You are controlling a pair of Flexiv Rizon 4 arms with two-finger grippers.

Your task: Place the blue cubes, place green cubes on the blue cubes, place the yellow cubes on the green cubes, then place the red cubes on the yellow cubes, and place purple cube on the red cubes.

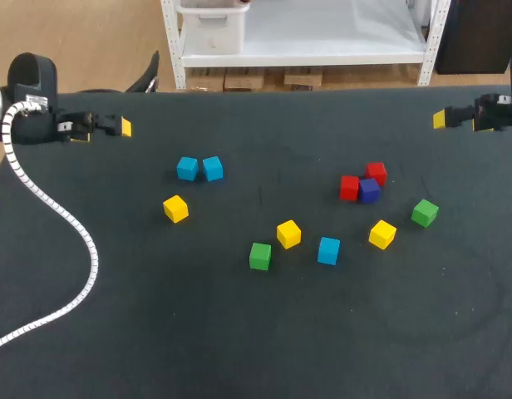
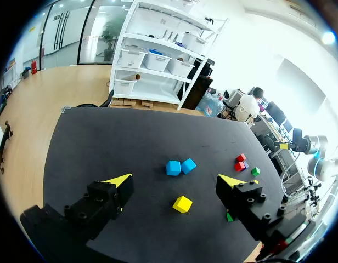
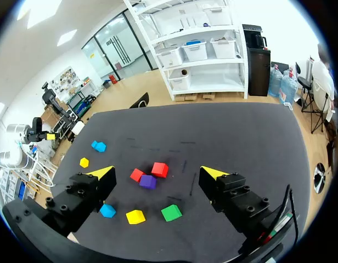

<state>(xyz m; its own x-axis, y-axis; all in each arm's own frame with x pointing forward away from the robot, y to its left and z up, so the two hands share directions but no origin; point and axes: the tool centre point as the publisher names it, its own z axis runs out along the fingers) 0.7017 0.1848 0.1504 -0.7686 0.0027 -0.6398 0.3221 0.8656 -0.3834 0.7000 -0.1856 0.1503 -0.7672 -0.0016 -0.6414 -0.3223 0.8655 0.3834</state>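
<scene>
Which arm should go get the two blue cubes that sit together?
Left. The left fingers hang open near the pair of blue cubes. The right fingers, also open, are far across the table, past the red cubes and the purple cube.

White ribbed cable (image 1: 93, 258) hangs from left arm.

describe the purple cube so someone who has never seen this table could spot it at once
On the dark table, look at the right half, where three cubes bunch together. Two are red cubes, and the purple cube sits close against them on the near side; it is the only purple one there.
</scene>
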